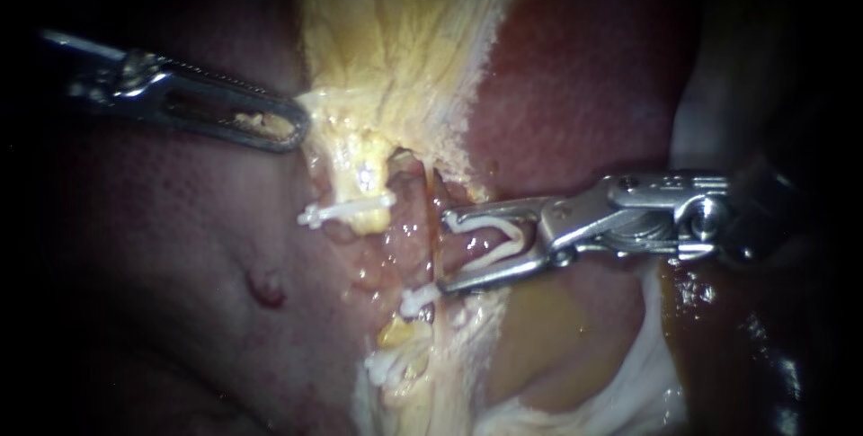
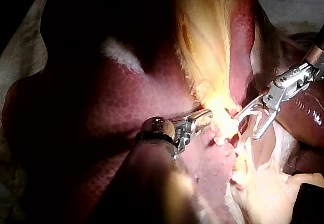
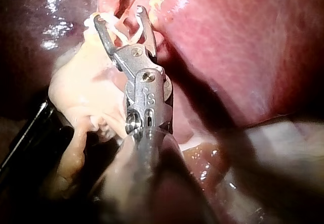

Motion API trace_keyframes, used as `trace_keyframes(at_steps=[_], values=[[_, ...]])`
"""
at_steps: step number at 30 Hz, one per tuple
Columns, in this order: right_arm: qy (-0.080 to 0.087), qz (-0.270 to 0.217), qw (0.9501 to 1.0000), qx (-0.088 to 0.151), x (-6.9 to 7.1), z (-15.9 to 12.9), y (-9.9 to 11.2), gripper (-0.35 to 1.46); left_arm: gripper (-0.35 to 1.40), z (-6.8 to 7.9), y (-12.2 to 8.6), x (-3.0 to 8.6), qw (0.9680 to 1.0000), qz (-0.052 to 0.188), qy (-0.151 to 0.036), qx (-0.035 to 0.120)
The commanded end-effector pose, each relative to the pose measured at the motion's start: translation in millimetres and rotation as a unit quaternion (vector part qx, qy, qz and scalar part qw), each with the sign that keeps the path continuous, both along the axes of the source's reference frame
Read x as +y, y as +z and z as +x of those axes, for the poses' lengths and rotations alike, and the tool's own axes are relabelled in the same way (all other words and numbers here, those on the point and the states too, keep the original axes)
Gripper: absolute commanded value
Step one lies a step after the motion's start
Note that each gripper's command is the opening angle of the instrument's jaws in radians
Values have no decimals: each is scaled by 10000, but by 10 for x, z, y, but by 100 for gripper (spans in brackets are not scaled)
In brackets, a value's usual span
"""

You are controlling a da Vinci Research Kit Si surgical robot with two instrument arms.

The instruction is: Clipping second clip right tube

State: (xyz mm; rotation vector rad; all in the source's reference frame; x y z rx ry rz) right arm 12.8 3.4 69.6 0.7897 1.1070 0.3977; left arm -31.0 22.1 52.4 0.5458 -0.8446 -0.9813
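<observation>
L instrument (image 1: 292,129) jaws clamped on yellow fatty tissue (image 1: 360,130). R instrument (image 1: 445,253) jaws wide, gripping white V-shaped clip (image 1: 490,238) by slick pink tube (image 1: 412,220).

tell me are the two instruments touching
Apart: endoscope view shows yellow tissue plainly separating the left instrument from the right instrument, which carries a clip.

Nothing readable here
We see only small stamped marks (image 3: 147,96) on the right instrument (image 3: 120,15), just behind its jaw hinge; no lettering on the liver (image 3: 243,57) beside it.
</observation>
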Motion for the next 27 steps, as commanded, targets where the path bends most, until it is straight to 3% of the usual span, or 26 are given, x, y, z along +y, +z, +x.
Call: trace_keyframes(at_steps=[1,11,27], values=[[-7,46,10000,-8,-1,3,1,49,-35,0,0,0,10000,0,-1,1],[-111,173,9997,158,-11,22,8,49,-35,-2,1,-1,10000,-13,-15,13],[-199,441,9978,444,-19,29,-3,49,-35,-2,3,-1,10000,-16,-14,13]])
